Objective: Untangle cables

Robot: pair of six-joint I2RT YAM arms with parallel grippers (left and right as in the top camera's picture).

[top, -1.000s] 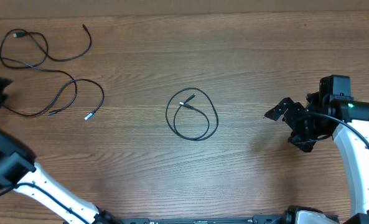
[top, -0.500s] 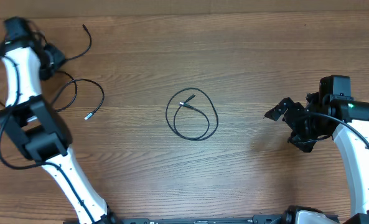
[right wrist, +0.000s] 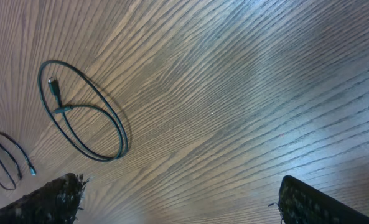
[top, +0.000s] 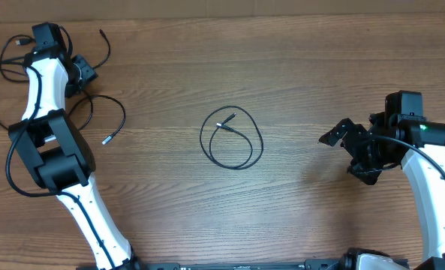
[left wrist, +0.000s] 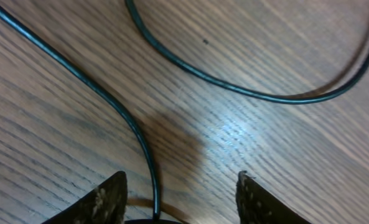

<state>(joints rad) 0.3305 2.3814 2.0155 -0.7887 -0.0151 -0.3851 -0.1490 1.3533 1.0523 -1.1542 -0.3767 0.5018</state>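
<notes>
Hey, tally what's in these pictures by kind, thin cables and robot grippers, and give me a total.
Thin black cables: 3 (coiled cable, silver-tipped cable, top-left cable)
Black two-finger grippers: 2 (left gripper, right gripper)
Total: 5

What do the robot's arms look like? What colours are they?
The left arm and right arm are smooth white tubes joined by chunky black blocks. Thick black wires run along them. A tiny green light glows on the right one. The left end effector and right end effector are black, each with two fingers that look rough and grainy.
</notes>
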